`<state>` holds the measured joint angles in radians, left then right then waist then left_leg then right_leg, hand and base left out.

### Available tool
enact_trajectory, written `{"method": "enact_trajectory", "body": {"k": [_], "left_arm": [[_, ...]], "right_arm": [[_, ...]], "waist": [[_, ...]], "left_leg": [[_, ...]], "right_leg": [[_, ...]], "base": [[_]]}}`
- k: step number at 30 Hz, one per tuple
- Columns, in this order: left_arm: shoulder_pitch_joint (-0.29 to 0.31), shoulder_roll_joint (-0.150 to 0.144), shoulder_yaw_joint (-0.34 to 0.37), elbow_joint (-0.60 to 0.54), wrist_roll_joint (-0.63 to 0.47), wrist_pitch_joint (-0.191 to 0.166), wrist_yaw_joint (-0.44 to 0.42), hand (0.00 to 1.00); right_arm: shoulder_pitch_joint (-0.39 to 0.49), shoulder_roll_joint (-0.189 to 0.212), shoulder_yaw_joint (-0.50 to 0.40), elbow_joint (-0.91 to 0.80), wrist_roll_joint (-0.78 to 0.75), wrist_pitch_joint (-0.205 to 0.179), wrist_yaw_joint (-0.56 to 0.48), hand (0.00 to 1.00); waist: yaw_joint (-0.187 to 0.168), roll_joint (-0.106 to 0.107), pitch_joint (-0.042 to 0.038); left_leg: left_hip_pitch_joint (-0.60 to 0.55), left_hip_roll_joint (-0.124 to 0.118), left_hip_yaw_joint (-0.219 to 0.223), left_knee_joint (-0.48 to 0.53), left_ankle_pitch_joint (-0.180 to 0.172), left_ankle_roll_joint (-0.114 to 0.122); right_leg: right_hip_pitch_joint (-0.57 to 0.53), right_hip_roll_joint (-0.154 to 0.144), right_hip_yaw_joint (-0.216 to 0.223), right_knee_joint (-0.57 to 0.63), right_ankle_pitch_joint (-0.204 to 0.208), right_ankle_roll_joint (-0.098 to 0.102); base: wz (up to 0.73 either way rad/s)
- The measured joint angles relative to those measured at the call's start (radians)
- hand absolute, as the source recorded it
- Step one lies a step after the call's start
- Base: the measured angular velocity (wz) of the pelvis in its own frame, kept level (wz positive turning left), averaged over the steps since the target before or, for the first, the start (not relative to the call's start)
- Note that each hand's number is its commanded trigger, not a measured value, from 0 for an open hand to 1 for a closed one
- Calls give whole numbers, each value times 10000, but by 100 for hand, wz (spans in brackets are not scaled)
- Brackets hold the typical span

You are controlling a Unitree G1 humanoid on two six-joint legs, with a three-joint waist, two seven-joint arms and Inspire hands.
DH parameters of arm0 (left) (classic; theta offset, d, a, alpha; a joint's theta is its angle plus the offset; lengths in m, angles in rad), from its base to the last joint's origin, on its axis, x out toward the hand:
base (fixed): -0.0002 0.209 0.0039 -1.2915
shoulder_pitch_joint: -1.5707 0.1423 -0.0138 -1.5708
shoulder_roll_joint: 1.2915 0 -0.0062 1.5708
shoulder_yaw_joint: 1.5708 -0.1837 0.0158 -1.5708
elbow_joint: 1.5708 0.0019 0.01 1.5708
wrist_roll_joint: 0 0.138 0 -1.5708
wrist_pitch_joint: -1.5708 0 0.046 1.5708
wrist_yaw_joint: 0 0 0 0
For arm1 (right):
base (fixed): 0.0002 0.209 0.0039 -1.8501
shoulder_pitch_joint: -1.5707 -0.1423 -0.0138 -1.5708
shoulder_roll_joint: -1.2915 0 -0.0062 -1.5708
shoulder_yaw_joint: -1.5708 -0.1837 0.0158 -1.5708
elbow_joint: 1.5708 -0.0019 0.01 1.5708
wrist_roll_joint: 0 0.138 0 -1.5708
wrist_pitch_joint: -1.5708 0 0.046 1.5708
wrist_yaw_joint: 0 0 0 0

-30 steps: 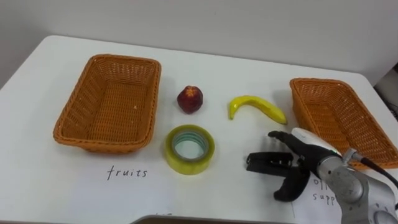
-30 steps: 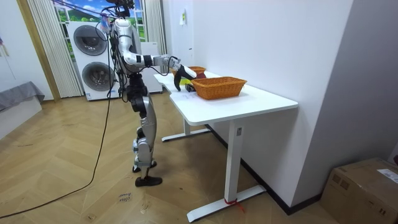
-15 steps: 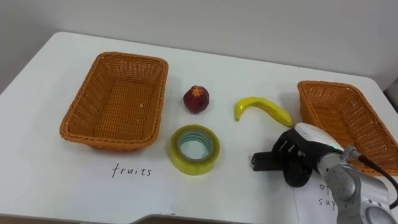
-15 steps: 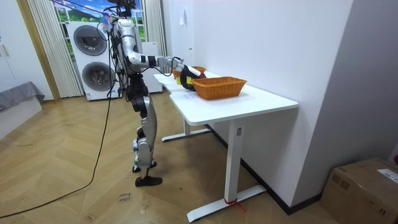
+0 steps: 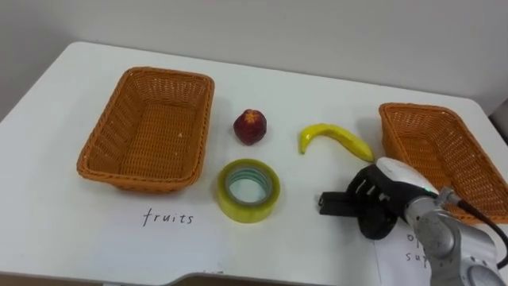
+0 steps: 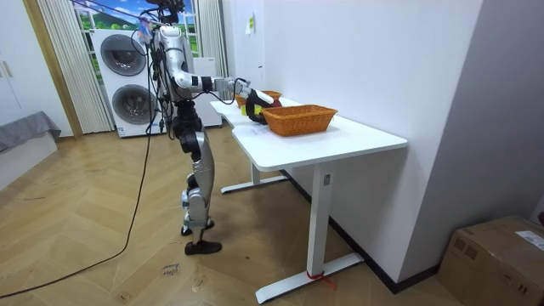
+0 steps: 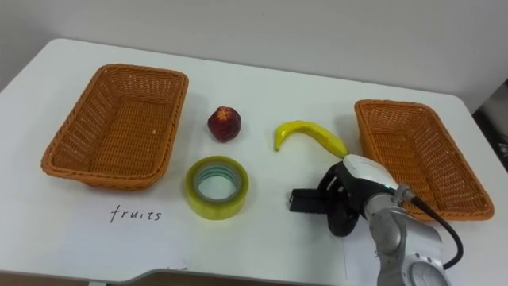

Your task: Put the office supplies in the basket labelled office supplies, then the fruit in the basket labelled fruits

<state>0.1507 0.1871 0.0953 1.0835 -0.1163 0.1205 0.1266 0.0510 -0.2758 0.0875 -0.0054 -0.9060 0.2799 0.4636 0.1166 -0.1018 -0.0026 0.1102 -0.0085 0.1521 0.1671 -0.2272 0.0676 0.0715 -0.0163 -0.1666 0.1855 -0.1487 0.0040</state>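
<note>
The right hand [image 5: 386,199] lies low over the table [image 5: 302,248], its fingers curled round a black object [image 5: 332,204]. One end of the object sticks out past the fingers toward the robot's left, and it sits at or just above the tabletop.

Directly to the hand's right is the near left corner of the right basket [image 5: 421,108]. The basket's rim runs just beside the back of the hand, and contact cannot be made out. Its inside is bare wicker.

Just beyond the hand lies the banana [image 5: 333,137], with a narrow strip of table between them. To the hand's left there is a wider stretch of open tabletop up to the yellow tape roll [image 5: 248,210], which lies flat. A red fruit [image 5: 250,127] sits beyond the roll, apart from it.

The left basket [image 5: 163,73] is well off to the left, near the table's left edge, with a handwritten label [image 5: 167,217] in front of it.

The table's near edge is close on the robot's side of the hand. In the room view the robot stands upright at that edge with its right arm reaching out over the table.
</note>
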Motion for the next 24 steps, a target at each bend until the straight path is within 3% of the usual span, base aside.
{"method": "enact_trajectory", "body": {"k": [9,12,17,21,24], "left_arm": [[30,-17,-23,-34,-114,-192,23,0],[98,-112,-6,13,-113,-228,26,0],[215,-171,158,279,-82,-490,-75,0],[365,-135,316,355,-102,-631,-256,0],[491,-137,552,367,-102,-646,-281,0]], "right_arm": [[165,-16,-137,-582,639,-24,164,100],[205,-9,-401,-842,1351,-48,291,100],[189,4,-589,-1561,2586,-411,415,100],[136,5,-1084,-1698,3515,-653,390,100],[129,8,-1425,-1759,3926,-790,190,100]], "waist": [[-71,39,-9],[-200,172,-27],[-354,292,17],[-352,194,38],[-357,-11,68]], "left_leg": [[-105,-1,-3,0,3,0],[-93,-8,-2,-10,8,4],[38,-9,70,-87,33,3],[48,-9,68,-149,33,3],[34,-10,65,-149,33,3]], "right_leg": [[-37,-3,22,-11,0,0],[-36,-8,38,-15,0,0],[-23,8,210,-5,-2,3],[-1,12,206,-11,-2,3],[-5,14,205,-13,-2,3]], "base": [[0],[0],[-6],[0],[0]]}}
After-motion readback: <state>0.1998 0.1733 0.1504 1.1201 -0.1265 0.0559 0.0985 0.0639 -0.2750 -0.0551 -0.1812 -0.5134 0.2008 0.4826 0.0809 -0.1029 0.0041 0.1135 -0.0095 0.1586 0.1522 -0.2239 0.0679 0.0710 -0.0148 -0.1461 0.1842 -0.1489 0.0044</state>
